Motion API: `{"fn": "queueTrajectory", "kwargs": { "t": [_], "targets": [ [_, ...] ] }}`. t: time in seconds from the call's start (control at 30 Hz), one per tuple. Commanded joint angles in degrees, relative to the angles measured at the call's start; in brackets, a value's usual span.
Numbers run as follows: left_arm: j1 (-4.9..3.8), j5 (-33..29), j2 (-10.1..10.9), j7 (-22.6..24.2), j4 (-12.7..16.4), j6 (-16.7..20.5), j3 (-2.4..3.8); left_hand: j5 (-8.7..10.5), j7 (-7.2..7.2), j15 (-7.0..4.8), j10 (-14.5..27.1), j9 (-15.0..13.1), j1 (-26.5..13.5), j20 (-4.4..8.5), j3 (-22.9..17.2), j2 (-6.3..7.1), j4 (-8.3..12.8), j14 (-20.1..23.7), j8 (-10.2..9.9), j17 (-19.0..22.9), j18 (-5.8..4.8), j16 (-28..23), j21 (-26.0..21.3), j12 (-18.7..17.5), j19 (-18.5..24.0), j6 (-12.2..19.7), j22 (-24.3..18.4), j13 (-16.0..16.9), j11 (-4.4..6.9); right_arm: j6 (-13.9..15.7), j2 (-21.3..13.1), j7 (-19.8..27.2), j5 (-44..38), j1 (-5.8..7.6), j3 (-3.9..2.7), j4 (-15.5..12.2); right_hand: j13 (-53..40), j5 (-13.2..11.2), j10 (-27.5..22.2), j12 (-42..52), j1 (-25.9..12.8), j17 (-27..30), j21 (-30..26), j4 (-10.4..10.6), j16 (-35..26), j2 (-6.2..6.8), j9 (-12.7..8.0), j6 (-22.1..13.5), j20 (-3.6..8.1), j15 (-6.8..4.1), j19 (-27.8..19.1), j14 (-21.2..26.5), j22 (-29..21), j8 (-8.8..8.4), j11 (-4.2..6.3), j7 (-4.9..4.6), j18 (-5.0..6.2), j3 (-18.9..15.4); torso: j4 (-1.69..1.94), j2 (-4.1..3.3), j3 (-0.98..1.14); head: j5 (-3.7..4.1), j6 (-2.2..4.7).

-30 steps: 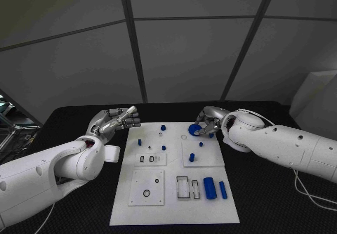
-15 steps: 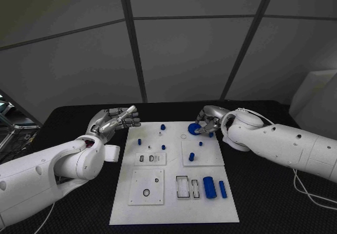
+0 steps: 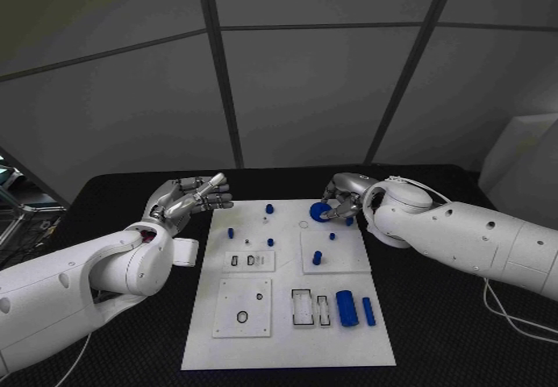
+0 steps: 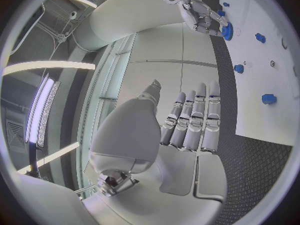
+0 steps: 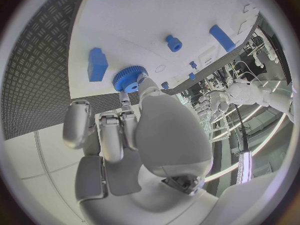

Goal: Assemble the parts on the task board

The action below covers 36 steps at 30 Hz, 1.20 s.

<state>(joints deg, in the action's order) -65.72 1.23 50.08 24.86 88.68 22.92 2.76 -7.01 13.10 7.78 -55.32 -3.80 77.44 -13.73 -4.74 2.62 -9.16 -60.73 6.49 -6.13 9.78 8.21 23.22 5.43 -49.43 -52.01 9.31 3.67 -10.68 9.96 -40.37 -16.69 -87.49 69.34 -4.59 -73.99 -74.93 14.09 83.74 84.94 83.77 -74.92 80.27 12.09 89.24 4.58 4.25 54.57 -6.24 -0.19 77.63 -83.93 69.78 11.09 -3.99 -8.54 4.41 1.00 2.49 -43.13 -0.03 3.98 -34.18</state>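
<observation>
My right hand (image 3: 341, 200) pinches a blue gear (image 3: 321, 212) between thumb and fingertips at the far end of the task board (image 3: 291, 339), and over the last second it has held almost still, with the gear just beyond the board's far right panel. The right wrist view shows the toothed disc (image 5: 130, 78) caught at my fingertips, with a small hole in the white surface just beside it and a blue block (image 5: 97, 64) close by. I judge that I am gripping the gear to pick it up and carry it off; whether it touches the board I cannot tell.

My left hand (image 3: 189, 198) has barely stirred: it hangs over the black table (image 3: 116, 210) just beside the board's far left corner, holding nothing, fingers extended side by side with the thumb set apart.

Farther out, small blue pegs (image 3: 270, 210) stand upright across the board's far half, while two blue cylinders (image 3: 347, 308) lie side by side near me, beside empty rectangular slots (image 3: 302, 309). Much of the assembly seems still ahead.
</observation>
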Motion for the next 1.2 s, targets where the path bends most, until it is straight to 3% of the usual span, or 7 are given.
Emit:
{"fn": "queueTrajectory", "kwargs": {
  "t": [0.03, 0.27, 0.4, 0.6, 0.77, 1.0, 1.2],
  "targets": [
    [-0.07, 0.29, -0.07, -0.29, 0.02, -0.76, 0.05, 0.29, 0.73, 0.17, -0.11, 0.03, -0.28, -0.16, 0.29, -0.38, 0.10, -0.10, -0.40, -0.09, 0.64, -0.26, 0.36, -0.25, -0.31, -0.10, -0.05, 0.04, -0.20, -2.55, 0.02, -1.02, -2.93, -0.04, 0.09, -0.07, -9.82, 0.07, 2.77, 1.06, 0.24, -14.20, 0.59, -0.18, 0.45, -0.45, 0.05, 0.80, 0.15, -0.02, 0.65, -5.89, 0.62, 0.23, 0.20, -0.04, -0.48, 0.65, 0.06, 0.01, 0.01, 0.05, -0.05],
    [-0.07, 0.29, -0.08, -0.45, -0.01, -0.78, 0.05, 0.27, 0.78, 0.18, 0.05, 0.05, -0.15, -0.17, 0.35, -0.49, 0.19, -0.11, -0.54, -0.11, 0.63, -0.35, 0.35, -0.40, -0.30, 0.01, -0.08, 0.01, -0.25, -1.29, 0.11, -1.57, -4.21, -0.05, 0.09, -0.48, -11.86, 1.92, 4.14, 2.63, -0.40, -14.68, 1.28, -0.32, 0.62, -0.85, -0.09, 1.79, 0.29, -0.16, 1.36, -5.99, 1.92, 0.14, 0.41, 0.17, -0.71, 1.57, 0.03, 0.04, 0.02, -0.02, -0.05],
    [-0.07, 0.29, -0.11, -0.53, -0.13, -0.82, 0.05, 0.27, 0.78, 0.18, 0.07, 0.05, -0.12, -0.17, 0.35, -0.52, 0.21, -0.11, -0.56, -0.12, 0.63, -0.37, 0.35, -0.42, -0.30, 0.03, -0.08, 0.00, -0.25, 1.74, -0.17, -1.92, -4.47, -0.05, 0.08, -1.57, -13.00, 3.78, 4.89, 3.49, -0.39, -14.88, 1.49, -0.41, 0.69, -1.61, -0.14, 2.42, 0.40, -0.32, 1.53, -6.03, 2.31, -0.02, 0.58, 0.39, -0.77, 2.74, 0.04, 0.03, 0.08, -0.06, 0.13],
    [-0.07, 0.29, -0.12, -0.58, -0.35, -0.89, 0.05, 0.25, 0.79, 0.19, 0.11, 0.05, -0.05, -0.18, 0.34, -0.61, 0.25, -0.12, -0.61, -0.13, 0.63, -0.40, 0.35, -0.46, -0.30, 0.04, -0.09, 0.00, -0.26, 6.41, -0.95, -1.91, -4.77, -0.05, 0.06, -4.65, -13.94, 3.96, 5.51, 4.20, -0.51, -15.08, 1.78, -0.49, 0.76, -1.51, -0.13, 2.76, 0.46, -0.38, 1.88, -6.07, 2.91, -0.14, 0.65, 0.48, -0.89, 3.19, -0.08, 0.14, -0.02, -0.09, 0.24],
    [-0.07, 0.29, -0.17, -0.64, -0.52, -1.03, 0.05, 0.25, 0.79, 0.19, 0.15, 0.05, 0.13, -0.18, 0.32, -0.72, 0.37, -0.15, -0.67, -0.15, 0.64, -0.46, 0.35, -0.52, -0.30, 0.06, -0.11, 0.00, -0.27, 10.75, -0.96, -1.53, -9.17, -0.05, 0.05, -7.95, -14.39, 4.07, 5.81, 4.55, -0.43, -15.08, 2.14, -0.73, 0.76, -1.22, -0.15, 3.04, 0.53, -0.46, 2.30, -6.07, 3.65, -0.41, 0.73, 0.58, -1.03, 3.79, -0.01, 0.05, 0.06, -0.09, 0.50],
    [-0.08, 0.29, -0.07, -0.72, -0.44, -1.20, 0.05, 0.25, 0.79, 0.19, 0.15, 0.05, 0.13, -0.18, 0.32, -0.72, 0.37, -0.15, -0.67, -0.15, 0.64, -0.46, 0.35, -0.52, -0.30, 0.06, -0.11, 0.00, -0.27, 12.04, 0.67, -1.58, -14.27, -0.05, 0.05, -9.69, -14.50, 3.81, 5.88, 4.62, -0.55, -15.08, 2.32, -0.76, 0.76, -1.06, -0.14, 3.40, 0.58, -0.52, 2.50, -6.07, 4.01, -0.59, 0.78, 0.64, -1.10, 4.30, 0.22, 0.00, -0.02, -0.29, 0.44],
    [-0.08, 0.29, -0.10, -0.75, -0.44, -1.25, 0.05, 0.24, 0.79, 0.20, 0.17, 0.04, 0.30, -0.18, 0.32, -0.77, 0.50, -0.16, -0.72, -0.17, 0.64, -0.51, 0.36, -0.56, -0.30, 0.07, -0.12, 0.00, -0.27, 11.83, 3.56, -1.80, -17.51, -0.04, 0.09, -9.32, -14.59, 3.72, 5.94, 4.69, -0.62, -15.08, 2.43, -0.77, 0.76, -0.98, -0.13, 3.60, 0.62, -0.56, 2.63, -6.07, 4.25, -0.67, 0.80, 0.68, -1.14, 4.56, 0.10, -0.01, -0.04, -0.88, 0.31]
  ]
}}
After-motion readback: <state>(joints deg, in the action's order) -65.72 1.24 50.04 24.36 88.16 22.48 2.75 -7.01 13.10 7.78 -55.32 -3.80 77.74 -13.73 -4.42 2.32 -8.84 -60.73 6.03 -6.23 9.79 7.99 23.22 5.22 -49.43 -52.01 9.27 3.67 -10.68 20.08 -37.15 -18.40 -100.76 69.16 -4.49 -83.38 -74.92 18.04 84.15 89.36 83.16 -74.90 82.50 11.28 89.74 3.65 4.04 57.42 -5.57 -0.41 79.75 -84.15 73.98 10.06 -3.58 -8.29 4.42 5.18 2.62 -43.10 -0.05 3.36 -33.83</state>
